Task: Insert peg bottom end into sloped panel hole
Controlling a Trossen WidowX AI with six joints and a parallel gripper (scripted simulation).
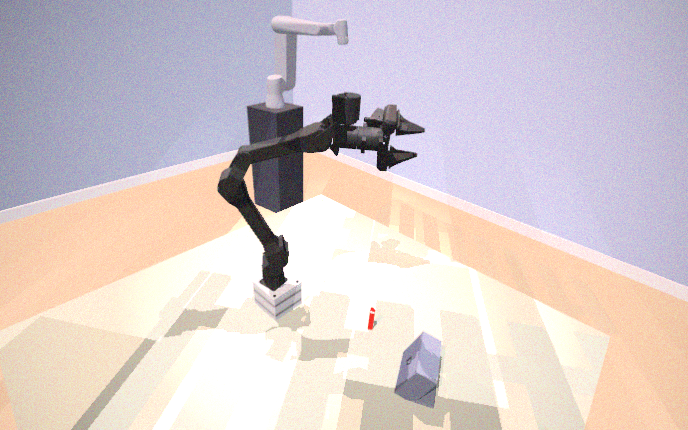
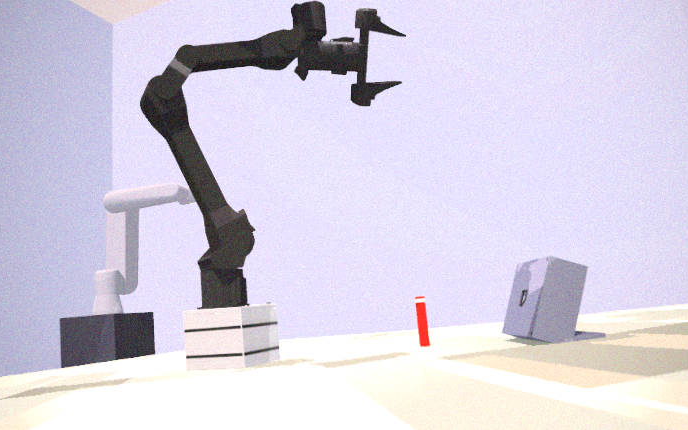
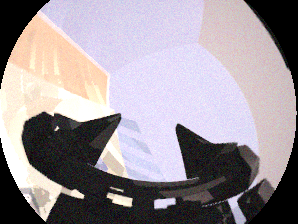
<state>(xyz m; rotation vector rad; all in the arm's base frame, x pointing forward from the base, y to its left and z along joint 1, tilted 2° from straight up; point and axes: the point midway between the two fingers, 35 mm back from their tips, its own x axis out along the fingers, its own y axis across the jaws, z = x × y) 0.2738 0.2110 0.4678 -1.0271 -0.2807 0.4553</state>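
Observation:
A red peg (image 1: pixel 370 319) (image 2: pixel 422 324) with a white band near its top stands upright on the table, between the arm's base and the panel. The grey-blue sloped panel block (image 1: pixel 428 361) (image 2: pixel 556 299) has one small dark-edged hole (image 1: pixel 409 361) (image 2: pixel 523 298) in its face; the hole's exact shape is too small to tell. My gripper (image 1: pixel 420 142) (image 2: pixel 403 58) (image 3: pixel 149 121) is open and empty, high above the table, pointing roughly level. The peg is not visible in the wrist view.
My arm stands on a white striped base block (image 1: pixel 277 299) (image 2: pixel 213 339). A second, pale arm (image 1: pixel 285 58) (image 2: pixel 122 245) on a dark pedestal (image 1: pixel 277 160) (image 2: pixel 106 339) stands behind. Walls rise behind the table (image 1: pixel 68 363).

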